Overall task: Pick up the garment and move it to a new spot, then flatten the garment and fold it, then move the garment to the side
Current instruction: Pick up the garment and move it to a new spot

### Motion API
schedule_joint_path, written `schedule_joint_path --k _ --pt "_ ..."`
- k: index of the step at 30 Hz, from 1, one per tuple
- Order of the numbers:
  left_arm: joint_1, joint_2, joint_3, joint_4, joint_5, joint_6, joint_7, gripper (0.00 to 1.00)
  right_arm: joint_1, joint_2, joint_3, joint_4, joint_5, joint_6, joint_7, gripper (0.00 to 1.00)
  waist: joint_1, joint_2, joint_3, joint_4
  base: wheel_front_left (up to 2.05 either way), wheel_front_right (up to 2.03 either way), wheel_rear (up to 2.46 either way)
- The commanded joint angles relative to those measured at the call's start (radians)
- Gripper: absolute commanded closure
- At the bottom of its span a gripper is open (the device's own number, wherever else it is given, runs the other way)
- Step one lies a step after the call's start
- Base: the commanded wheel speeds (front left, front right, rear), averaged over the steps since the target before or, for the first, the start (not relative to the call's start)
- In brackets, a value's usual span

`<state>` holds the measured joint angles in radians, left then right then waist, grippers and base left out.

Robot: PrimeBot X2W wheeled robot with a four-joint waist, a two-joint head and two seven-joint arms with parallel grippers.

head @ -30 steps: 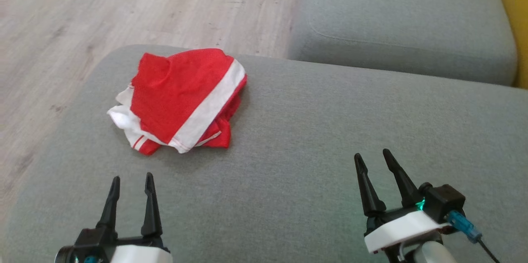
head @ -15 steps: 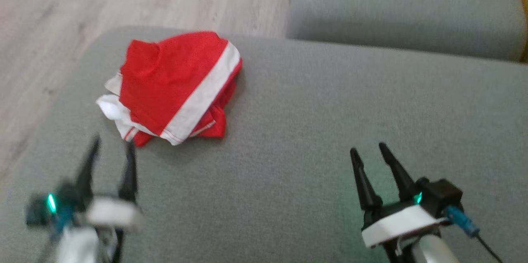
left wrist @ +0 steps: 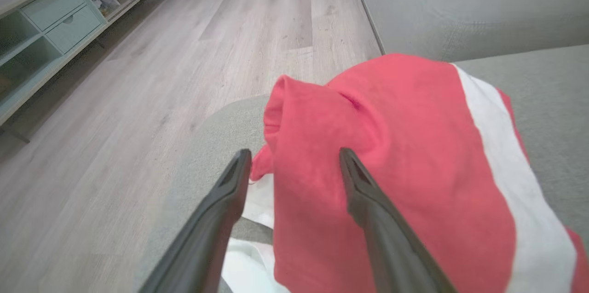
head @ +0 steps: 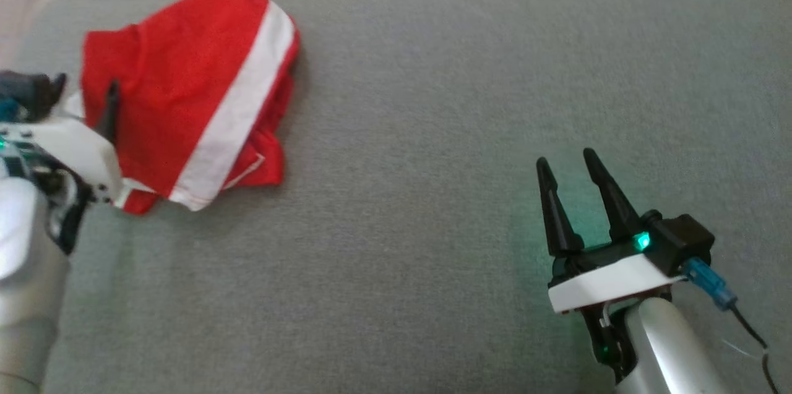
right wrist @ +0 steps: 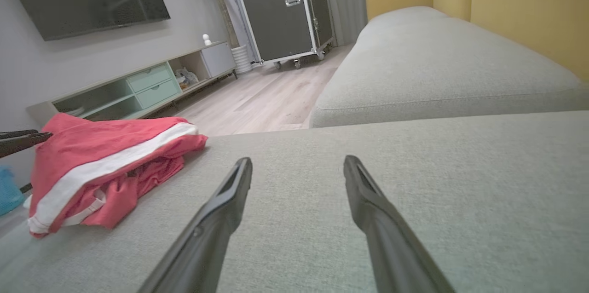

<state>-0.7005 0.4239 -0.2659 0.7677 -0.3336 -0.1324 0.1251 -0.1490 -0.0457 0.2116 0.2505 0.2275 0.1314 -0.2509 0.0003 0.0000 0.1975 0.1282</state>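
Left tool (left wrist: 294, 155) nearer: jaws apart, over garment (head: 185, 91) left edge. Right tool (head: 565, 158) jaws apart, well right of garment.

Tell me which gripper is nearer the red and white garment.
Left. The left gripper is at the garment's left edge; the right gripper is far off to its right.

The head view looks steeply down on the grey sofa cushion (head: 433, 103). The left wrist view sits close behind the left gripper (left wrist: 294, 152), the red-and-white garment (left wrist: 414, 169) right at its tips, wooden floor (left wrist: 138, 100) beyond. The right wrist view skims low past the right gripper (right wrist: 297, 160), garment well off to its left. All three share garment and cushion.
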Motion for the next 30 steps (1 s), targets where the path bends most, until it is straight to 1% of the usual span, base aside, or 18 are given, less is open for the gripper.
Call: schedule_joint_path --k 1,5,10,11,12,16,20,22,23,29,30 --pt "-0.063 0.065 0.020 -0.014 -0.007 0.002 0.005 0.00 -0.033 -0.004 0.019 -0.035 -0.003 -0.001 -0.011 0.00 -0.0003 0.0000 0.034 -0.033 0.00 0.00 0.00" --pt "-0.103 0.084 -0.016 0.044 -0.054 0.002 0.017 0.00 -0.045 -0.004 0.019 -0.038 -0.003 -0.001 -0.011 0.00 -0.0003 0.0000 0.054 -0.052 0.00 0.00 0.00" --pt "-0.126 0.087 -0.064 0.098 -0.120 0.002 0.021 0.00 -0.054 -0.004 0.017 -0.040 -0.006 -0.001 -0.011 0.00 -0.0003 0.0000 0.064 -0.063 0.00 0.00 0.00" --pt "-0.127 0.083 -0.078 0.100 -0.140 0.002 0.022 0.53 -0.055 -0.004 0.017 -0.039 -0.006 -0.001 -0.011 0.00 -0.0003 0.0000 0.063 -0.065 0.00 0.00 0.00" --pt "-0.129 0.082 -0.089 0.096 -0.159 0.002 0.011 1.00 -0.056 -0.004 0.017 -0.038 -0.007 -0.001 -0.011 0.00 -0.0003 0.0000 0.063 -0.066 0.00 0.00 0.00" --pt "-0.152 0.105 -0.098 0.084 -0.181 0.002 -0.114 1.00 -0.057 -0.004 0.018 -0.032 -0.007 -0.001 -0.011 0.00 -0.0003 0.0000 0.047 -0.071 0.00 0.00 0.00" --pt "-0.167 0.103 -0.085 0.052 -0.205 0.002 -0.256 1.00 -0.047 -0.004 0.018 -0.023 -0.003 -0.001 -0.011 0.00 -0.0003 0.0000 0.014 -0.073 0.00 0.00 0.00" --pt "-0.171 0.103 -0.087 0.016 -0.207 0.002 -0.321 1.00 -0.040 -0.004 0.018 -0.018 0.001 -0.001 -0.011 0.00 -0.0003 0.0000 -0.006 -0.072 0.00 0.00 0.00" --pt "-0.170 0.102 -0.082 -0.033 -0.209 0.002 -0.357 1.00 -0.033 -0.004 0.019 -0.013 0.003 -0.001 -0.011 0.00 -0.0003 0.0000 -0.027 -0.072 0.00 0.00 0.00" --pt "-0.130 0.078 -0.048 -0.241 -0.195 0.024 -0.385 1.00 -0.021 -0.004 0.008 -0.005 0.012 -0.001 -0.011 0.00 -0.0003 0.0000 -0.078 -0.074 0.00 0.00 0.00" --pt "-0.130 0.078 -0.048 -0.241 -0.195 0.024 -0.385 1.00 -0.021 -0.004 0.008 -0.005 0.012 -0.001 -0.011 0.00 -0.0003 0.0000 -0.078 -0.074 0.00 0.00 0.00"
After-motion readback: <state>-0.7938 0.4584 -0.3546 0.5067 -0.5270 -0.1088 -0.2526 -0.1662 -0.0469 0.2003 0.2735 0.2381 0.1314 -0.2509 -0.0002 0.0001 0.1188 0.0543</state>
